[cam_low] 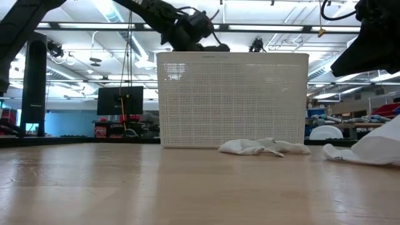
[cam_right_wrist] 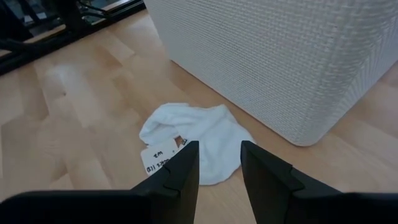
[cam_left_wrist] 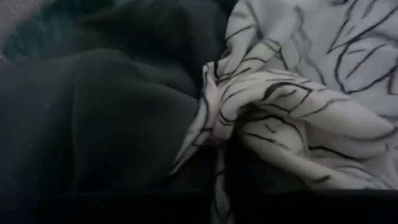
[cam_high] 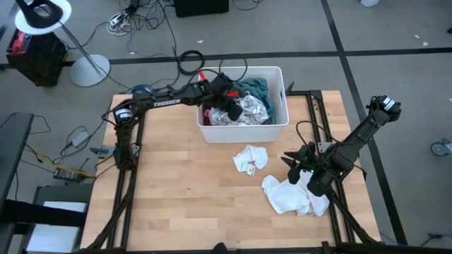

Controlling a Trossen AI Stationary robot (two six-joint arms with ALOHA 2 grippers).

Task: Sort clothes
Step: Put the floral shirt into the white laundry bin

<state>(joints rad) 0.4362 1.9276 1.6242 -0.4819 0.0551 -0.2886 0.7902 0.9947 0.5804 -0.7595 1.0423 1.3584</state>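
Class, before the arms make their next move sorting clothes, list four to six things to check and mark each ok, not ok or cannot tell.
1. Right gripper open and empty: ok, gap shows between its fingers.
2. Small white piece lies free on the table, apart from the bin: ok.
3. Right gripper lined up toward that piece: ok, by the right wrist view.
4. Left gripper is down in the bin among the clothes: ok.
5. Left gripper holds a garment: cannot tell; its camera shows only black cloth and white patterned cloth.
6. Large white piece clear of the right arm: cannot tell.
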